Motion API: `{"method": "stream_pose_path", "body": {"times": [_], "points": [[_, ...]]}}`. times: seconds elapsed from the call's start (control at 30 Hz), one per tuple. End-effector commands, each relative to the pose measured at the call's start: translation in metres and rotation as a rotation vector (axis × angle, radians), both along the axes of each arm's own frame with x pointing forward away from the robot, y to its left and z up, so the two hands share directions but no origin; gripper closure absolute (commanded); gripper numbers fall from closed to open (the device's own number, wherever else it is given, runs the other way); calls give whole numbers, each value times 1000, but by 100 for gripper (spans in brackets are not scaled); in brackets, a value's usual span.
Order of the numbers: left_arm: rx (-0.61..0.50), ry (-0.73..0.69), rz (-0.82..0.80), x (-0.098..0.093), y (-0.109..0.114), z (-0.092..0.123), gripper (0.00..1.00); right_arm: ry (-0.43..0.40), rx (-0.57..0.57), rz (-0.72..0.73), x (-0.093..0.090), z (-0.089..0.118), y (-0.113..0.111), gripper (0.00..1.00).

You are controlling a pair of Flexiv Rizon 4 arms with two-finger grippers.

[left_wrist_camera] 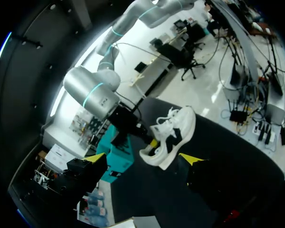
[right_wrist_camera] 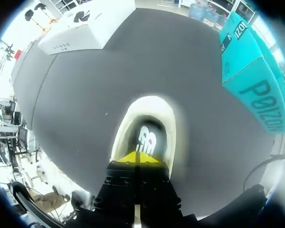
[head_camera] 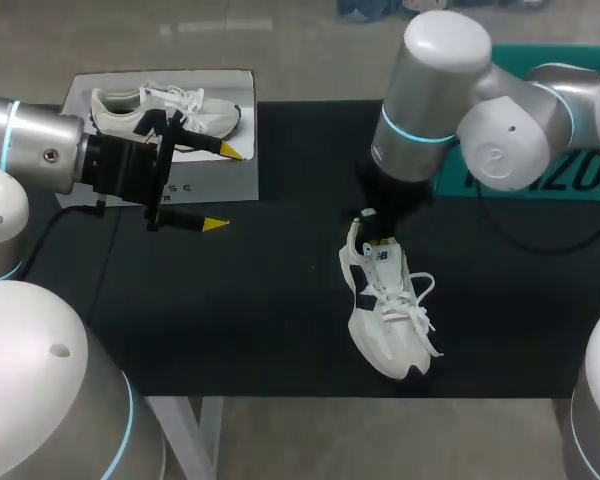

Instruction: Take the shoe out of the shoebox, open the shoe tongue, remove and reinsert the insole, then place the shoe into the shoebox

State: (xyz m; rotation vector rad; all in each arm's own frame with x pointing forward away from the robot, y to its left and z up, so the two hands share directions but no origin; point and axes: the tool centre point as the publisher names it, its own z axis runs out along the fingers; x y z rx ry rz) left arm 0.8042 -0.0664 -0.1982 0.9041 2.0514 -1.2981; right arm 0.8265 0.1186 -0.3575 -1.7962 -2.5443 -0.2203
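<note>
— Two shoes, do we agree?

— We do. Nearest us, one white shoe point(head_camera: 388, 312) with black side patches lies on the black mat point(head_camera: 230, 320), toe toward us, heel away, laces loose.

— And our right gripper point(head_camera: 372, 225)?

— It stands straight down in the shoe's opening. Our right wrist view looks into the shoe point(right_wrist_camera: 168, 118) and shows the insole point(right_wrist_camera: 145, 135) lying inside it, which the head view does not. The yellow tips of the gripper point(right_wrist_camera: 140, 157) are pressed together with no gap, inside the shoe's opening. We cannot tell whether they pinch anything.

— What of the left gripper point(head_camera: 223, 187)?

— It hangs farther back, over the mat's left edge, fingers spread wide and holding nothing. Its own view looks between the tips of the gripper point(left_wrist_camera: 143, 157) across at the shoe point(left_wrist_camera: 173, 130), well ahead of it, and shows the right gripper point(left_wrist_camera: 149, 141) at the opening from the side.

— And the containers?

— One white box point(head_camera: 230, 180) sits at the far left, just behind the left gripper. The second shoe point(head_camera: 165, 110) lies in it, toe to the right. Only the head view shows that shoe. The right wrist view shows the box point(right_wrist_camera: 85, 23) from its side, apart from the shoe on the mat.

— Anything else?

— One teal box point(head_camera: 590, 180) at the far right, behind our right arm. The right wrist view shows it too point(right_wrist_camera: 256, 90), closed, beside the mat.
</note>
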Motion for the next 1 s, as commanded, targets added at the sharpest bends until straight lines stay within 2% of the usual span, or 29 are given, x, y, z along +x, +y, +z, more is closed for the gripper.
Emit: {"method": "stream_pose_path", "body": {"times": [0.03, 0.2, 0.4, 0.83, 1.0], "points": [[4, 1, -1, 0, 0, 0, 0, -21, -7, -31, 1, -26, 4, 100], [4, 1, -1, 0, 0, 0, 0, -21, -13, -57, 1, -48, -2, 100], [4, 1, -1, 0, 0, 0, 0, -14, -27, -52, -2, -58, 2, 100], [4, 1, -1, 0, 0, 0, 0, -70, -26, -63, 3, -7, -6, 100], [4, 1, -1, 0, 0, 0, 0, -56, -56, -58, 0, 4, -10, 100]]}}
